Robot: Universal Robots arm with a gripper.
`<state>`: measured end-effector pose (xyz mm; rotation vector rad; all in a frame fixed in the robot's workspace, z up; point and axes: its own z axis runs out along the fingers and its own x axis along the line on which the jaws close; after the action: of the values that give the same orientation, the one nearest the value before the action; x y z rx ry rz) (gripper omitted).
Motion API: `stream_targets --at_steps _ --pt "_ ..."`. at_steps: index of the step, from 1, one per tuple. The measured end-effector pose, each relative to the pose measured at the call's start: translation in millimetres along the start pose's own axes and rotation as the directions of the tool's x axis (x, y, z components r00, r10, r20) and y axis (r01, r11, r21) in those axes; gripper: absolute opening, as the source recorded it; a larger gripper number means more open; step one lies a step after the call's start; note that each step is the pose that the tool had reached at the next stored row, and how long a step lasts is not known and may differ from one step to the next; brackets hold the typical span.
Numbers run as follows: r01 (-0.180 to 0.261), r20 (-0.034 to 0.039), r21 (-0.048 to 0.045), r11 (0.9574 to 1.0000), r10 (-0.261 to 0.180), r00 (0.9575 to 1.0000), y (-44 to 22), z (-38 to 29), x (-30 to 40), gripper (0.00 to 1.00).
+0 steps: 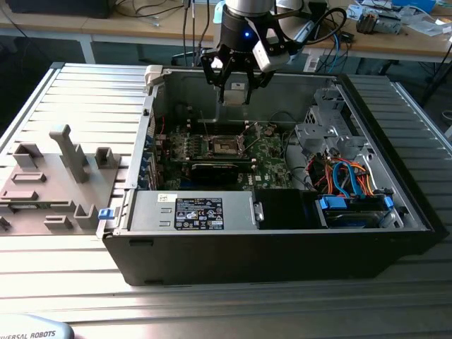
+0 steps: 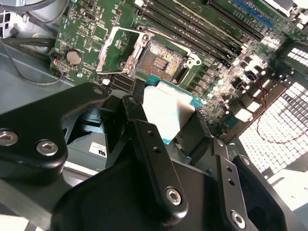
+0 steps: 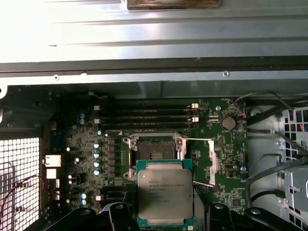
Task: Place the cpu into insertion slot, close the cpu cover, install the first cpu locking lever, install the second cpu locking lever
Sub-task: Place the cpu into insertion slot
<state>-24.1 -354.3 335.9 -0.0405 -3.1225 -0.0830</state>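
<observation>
My gripper (image 1: 234, 83) hangs above the open computer case, shut on the cpu (image 3: 165, 195), whose silver-grey top faces the first wrist view. The black fingers (image 2: 150, 144) clamp the cpu (image 2: 168, 108) by two opposite edges. Below it the insertion slot (image 3: 153, 149) lies bare on the green board, its dark contact field showing in both wrist views (image 2: 161, 57). The cpu cover (image 3: 211, 161) is swung open to one side of the slot (image 2: 118, 48). In the exterior view the slot (image 1: 224, 146) sits well under the gripper, with a clear gap between them.
A long black card (image 1: 215, 169) lies just in front of the slot. A power supply (image 1: 205, 212) fills the case front, with a drive cage and blue cables (image 1: 346, 176) at the exterior view's right. Memory slots (image 3: 144, 115) run beside the socket. A grey fixture (image 1: 56, 176) stands outside the case.
</observation>
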Motion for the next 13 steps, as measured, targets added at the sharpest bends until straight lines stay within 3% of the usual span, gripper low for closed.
stream_targets --at_steps 13 --pt "0.0 0.0002 0.0096 1.0 0.0 1.0 0.0 0.9 0.0 0.55"
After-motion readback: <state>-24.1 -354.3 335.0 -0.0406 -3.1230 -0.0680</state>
